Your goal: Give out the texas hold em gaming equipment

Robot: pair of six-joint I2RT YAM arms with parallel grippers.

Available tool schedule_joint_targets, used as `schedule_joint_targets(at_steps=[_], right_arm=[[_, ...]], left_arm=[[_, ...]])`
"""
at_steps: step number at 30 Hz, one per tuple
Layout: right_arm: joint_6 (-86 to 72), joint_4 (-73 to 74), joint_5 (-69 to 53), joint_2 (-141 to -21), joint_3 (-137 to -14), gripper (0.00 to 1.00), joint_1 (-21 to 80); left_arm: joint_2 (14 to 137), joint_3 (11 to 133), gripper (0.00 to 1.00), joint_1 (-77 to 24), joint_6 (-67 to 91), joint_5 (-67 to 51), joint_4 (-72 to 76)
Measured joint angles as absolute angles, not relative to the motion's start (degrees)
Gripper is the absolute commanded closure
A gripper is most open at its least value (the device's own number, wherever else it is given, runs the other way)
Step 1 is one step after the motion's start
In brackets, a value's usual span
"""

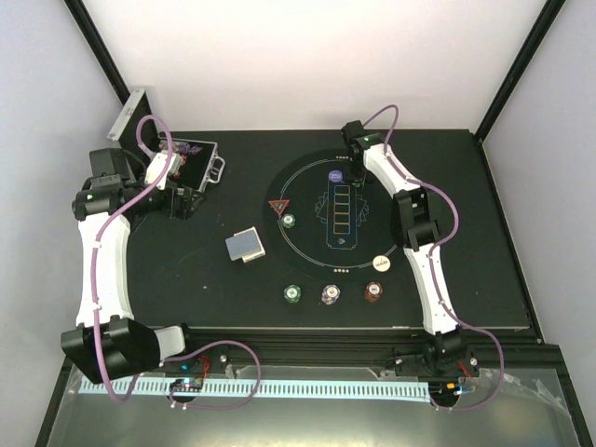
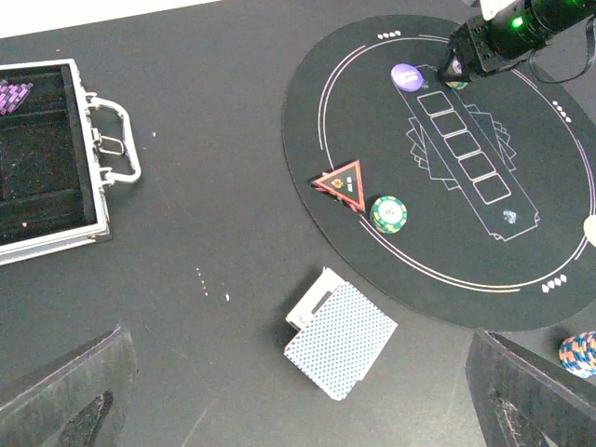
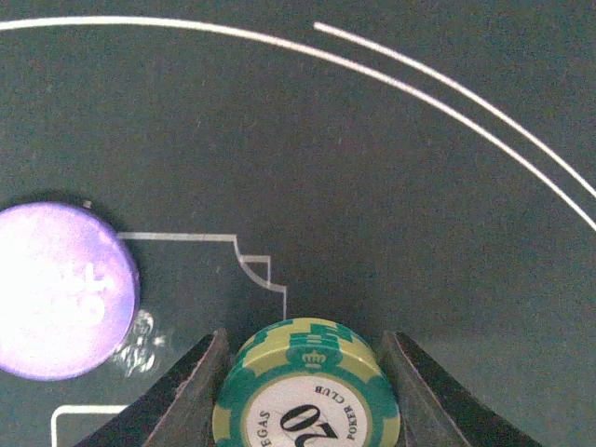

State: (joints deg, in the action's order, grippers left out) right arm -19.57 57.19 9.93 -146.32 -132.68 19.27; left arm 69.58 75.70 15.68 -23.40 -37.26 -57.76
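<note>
Green chip (image 3: 307, 386) sat pinched between the part-closed jaws of the right gripper (image 1: 352, 173), just beside the purple disc (image 3: 58, 291); the left gripper (image 1: 179, 199), well apart, gaped empty

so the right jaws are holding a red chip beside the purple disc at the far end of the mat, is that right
Not quite: the chip between the right jaws is green and cream, not red, as the right wrist view shows. The rest holds: it is beside the purple disc at the far end of the mat.
</note>
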Motion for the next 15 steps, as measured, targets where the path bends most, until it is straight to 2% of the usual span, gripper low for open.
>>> schedule_joint_targets(at_steps=[5,10,12,15], right_arm=[[-19.55,56.90,8.32,-148.79,-135.22,0.66,18.33],[-19.53,56.82,7.64,-148.83,-135.44,0.45,18.35],[-19.38,56.77,7.35,-148.83,-135.48,0.33,18.33],[-19.31,57.06,6.87,-148.83,-136.20,0.27,18.35]], left_arm=[[71.02,75.70,0.01,15.68,-23.38,-37.80,-56.93],[71.31,75.70,0.01,15.68,-23.35,-38.24,-56.47],[71.31,75.70,0.01,15.68,-23.33,-38.44,-56.29],[71.31,75.70,0.01,15.68,-23.29,-38.63,-56.03]])
